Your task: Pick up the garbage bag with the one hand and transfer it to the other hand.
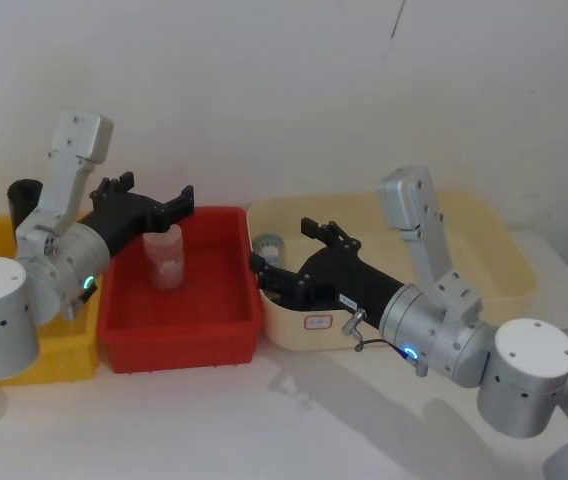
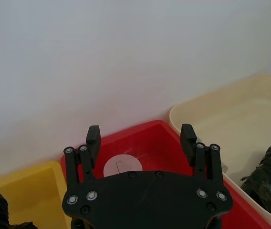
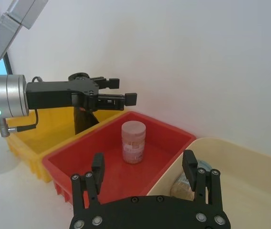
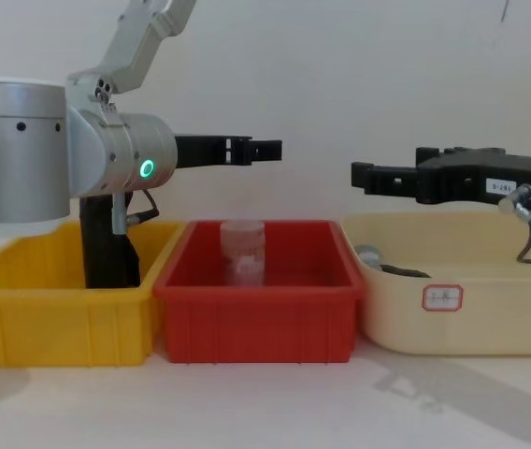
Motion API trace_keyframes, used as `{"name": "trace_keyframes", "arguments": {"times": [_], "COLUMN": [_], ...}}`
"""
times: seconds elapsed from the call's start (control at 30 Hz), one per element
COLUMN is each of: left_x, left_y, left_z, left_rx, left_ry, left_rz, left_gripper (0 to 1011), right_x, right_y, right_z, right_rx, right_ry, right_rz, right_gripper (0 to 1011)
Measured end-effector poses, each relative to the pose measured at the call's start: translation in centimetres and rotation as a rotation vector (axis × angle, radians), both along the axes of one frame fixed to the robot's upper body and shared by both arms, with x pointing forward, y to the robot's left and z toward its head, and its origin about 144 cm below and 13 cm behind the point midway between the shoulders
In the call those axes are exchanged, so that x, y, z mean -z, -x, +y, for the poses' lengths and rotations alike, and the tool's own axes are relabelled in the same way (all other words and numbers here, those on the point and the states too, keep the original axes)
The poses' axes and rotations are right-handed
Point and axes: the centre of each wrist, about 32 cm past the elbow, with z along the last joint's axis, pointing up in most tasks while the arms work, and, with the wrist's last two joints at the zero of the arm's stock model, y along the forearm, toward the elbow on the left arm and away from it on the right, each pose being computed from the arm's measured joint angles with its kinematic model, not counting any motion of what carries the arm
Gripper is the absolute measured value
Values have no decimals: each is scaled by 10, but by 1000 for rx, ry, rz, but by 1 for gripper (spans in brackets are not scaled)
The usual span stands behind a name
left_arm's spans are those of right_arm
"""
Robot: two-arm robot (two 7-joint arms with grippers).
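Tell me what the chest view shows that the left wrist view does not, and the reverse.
The chest view adds the open right gripper over the end of the cream tub, the tub's white label, and the garbage bag standing upright at full height in the yellow bin. The left wrist view adds the jar seen from above, showing its white top. Both share the open left gripper, the red bin, the jar and both other containers.

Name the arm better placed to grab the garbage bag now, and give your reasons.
Left. The garbage bag stands upright in the yellow bin, on the left arm's side. The left gripper hovers open over the neighbouring red bin; the right gripper is farther off, above the cream tub.
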Motion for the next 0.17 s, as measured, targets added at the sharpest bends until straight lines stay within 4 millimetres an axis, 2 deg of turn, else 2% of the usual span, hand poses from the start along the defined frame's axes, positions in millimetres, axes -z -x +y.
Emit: {"name": "trace_keyframes", "arguments": {"times": [0.17], "left_x": [0], "left_y": [0], "left_z": [0], "left_rx": [5], "left_ry": [2], "left_rz": [1], "left_gripper": [1001], "right_x": [0], "right_y": [1], "right_z": [0], "right_rx": [-2], "right_ry": [-1], "right_rz": [-2], "right_gripper": [1004]}}
